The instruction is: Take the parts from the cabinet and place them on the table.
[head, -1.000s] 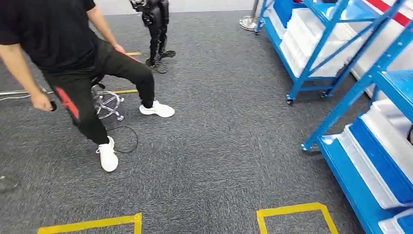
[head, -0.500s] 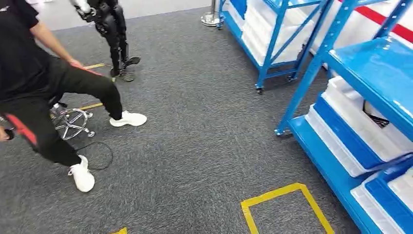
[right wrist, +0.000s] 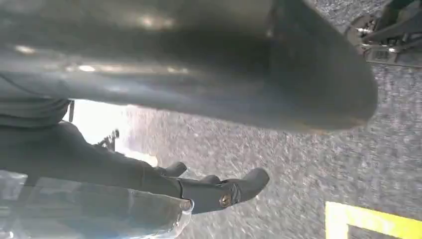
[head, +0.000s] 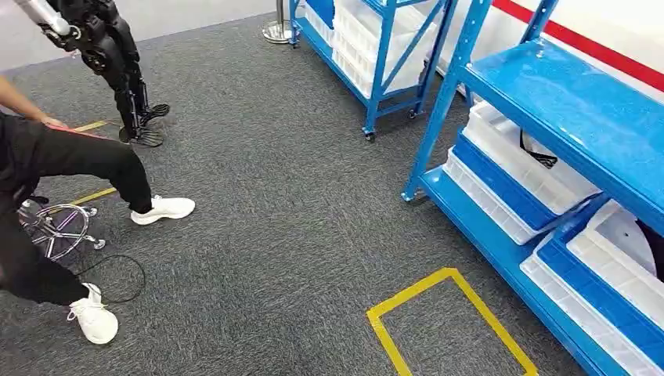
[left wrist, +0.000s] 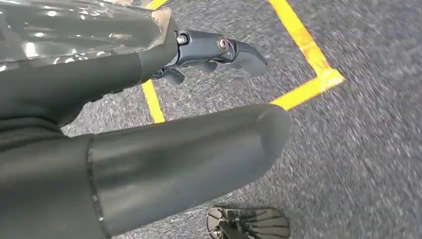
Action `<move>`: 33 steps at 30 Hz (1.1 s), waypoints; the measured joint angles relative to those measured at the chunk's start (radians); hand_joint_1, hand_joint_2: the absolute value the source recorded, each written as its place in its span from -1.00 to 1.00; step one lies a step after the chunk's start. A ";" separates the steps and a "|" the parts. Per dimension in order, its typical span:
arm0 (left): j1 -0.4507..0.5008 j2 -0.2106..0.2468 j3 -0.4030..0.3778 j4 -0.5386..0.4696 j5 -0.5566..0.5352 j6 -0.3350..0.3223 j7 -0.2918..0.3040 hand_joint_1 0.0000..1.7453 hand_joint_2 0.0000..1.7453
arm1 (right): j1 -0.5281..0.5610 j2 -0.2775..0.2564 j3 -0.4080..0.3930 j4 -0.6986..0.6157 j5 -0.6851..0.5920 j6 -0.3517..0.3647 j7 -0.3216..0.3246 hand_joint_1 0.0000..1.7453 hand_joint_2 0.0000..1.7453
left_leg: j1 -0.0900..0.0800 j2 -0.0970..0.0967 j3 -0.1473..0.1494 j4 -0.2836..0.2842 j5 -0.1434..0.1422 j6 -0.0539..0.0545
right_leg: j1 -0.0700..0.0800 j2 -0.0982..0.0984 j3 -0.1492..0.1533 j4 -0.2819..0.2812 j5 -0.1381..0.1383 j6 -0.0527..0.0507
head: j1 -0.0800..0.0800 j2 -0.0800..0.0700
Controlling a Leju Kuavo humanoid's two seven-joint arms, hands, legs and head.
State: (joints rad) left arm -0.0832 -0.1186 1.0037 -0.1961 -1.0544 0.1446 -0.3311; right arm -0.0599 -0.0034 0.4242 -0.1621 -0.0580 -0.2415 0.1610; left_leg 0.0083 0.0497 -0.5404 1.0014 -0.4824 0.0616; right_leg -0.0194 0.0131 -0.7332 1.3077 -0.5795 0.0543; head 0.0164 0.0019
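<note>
The blue cabinet (head: 564, 102) stands at my right, its shelves holding white and blue bins (head: 509, 168). A dark part (head: 540, 153) lies in the upper white bin, and another dark piece (head: 654, 252) shows in a bin at the right edge. My left hand (left wrist: 114, 74) hangs over the grey carpet beside yellow floor tape; its fingers (left wrist: 224, 50) are stretched out apart from the thumb (left wrist: 199, 154) and hold nothing. My right hand (right wrist: 124, 169) also hangs over the carpet, fingers (right wrist: 229, 191) extended and bare, well away from the thumb (right wrist: 224, 74).
A person in black (head: 70, 157) with white shoes sits on a wheeled stool (head: 59, 223) at the left, a cable (head: 117, 278) looped beside it. Another dark robot (head: 117, 63) stands behind. A second blue rack (head: 376, 47) stands farther back. A yellow tape square (head: 446, 313) marks the carpet.
My view has swung to the right: the whole scene has slid left and the blue cabinet now sits nearer and larger. The person has stayed on the stool.
</note>
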 joint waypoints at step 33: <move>0.000 -0.002 -0.014 0.000 -0.029 -0.004 0.013 -1.00 -1.00 | 0.005 0.006 -0.016 0.001 -0.005 -0.006 0.010 -1.00 -1.00 | 0.006 0.019 -0.004 0.007 -0.002 -0.015 | -0.003 -0.020 0.102 -0.165 0.057 0.018 | 0.005 0.000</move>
State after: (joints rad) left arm -0.0829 -0.1209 0.9896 -0.1965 -1.0830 0.1401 -0.3182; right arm -0.0547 0.0023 0.4086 -0.1610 -0.0629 -0.2472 0.1705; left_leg 0.0139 0.0686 -0.5448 1.0083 -0.4849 0.0462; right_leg -0.0219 -0.0071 -0.6314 1.1426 -0.5226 0.0726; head 0.0210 0.0019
